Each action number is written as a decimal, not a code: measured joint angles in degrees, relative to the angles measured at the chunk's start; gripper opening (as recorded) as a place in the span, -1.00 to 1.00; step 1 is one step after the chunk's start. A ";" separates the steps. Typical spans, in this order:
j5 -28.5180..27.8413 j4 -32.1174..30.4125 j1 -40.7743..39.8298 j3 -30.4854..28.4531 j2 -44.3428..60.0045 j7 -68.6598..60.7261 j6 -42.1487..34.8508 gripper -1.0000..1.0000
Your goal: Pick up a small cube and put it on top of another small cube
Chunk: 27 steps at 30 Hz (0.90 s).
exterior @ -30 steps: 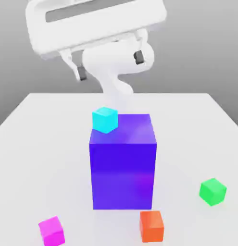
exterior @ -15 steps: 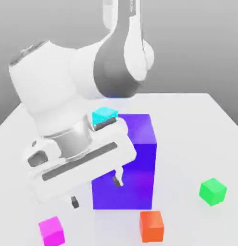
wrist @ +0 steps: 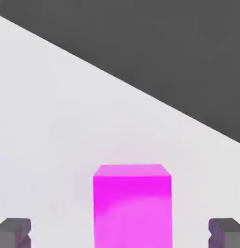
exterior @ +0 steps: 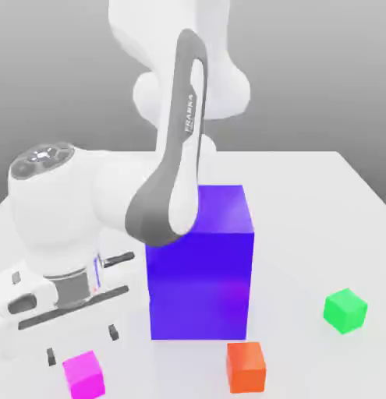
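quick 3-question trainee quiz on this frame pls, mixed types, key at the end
1. True or false: the gripper is shut on the magenta cube.
2. Which small cube sits nearest the big blue-purple block? A) green cube B) orange cube C) magenta cube
3. In the hand view, what lies between the two fingertips?

Key: 1. False; it is open above the cube. 2. B. 3. The magenta cube.

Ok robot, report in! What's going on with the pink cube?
Gripper open, just above the pink cube. Cube on table, not gripped. Green cube waiting, nothing in the way.
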 joint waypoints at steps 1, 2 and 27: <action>1.58 0.54 -1.25 1.57 1.94 -1.27 1.42 0.00; 3.18 1.12 -2.69 3.32 3.97 -2.52 2.84 0.00; -9.67 -3.77 15.51 10.42 -12.72 -0.05 -7.30 -1.00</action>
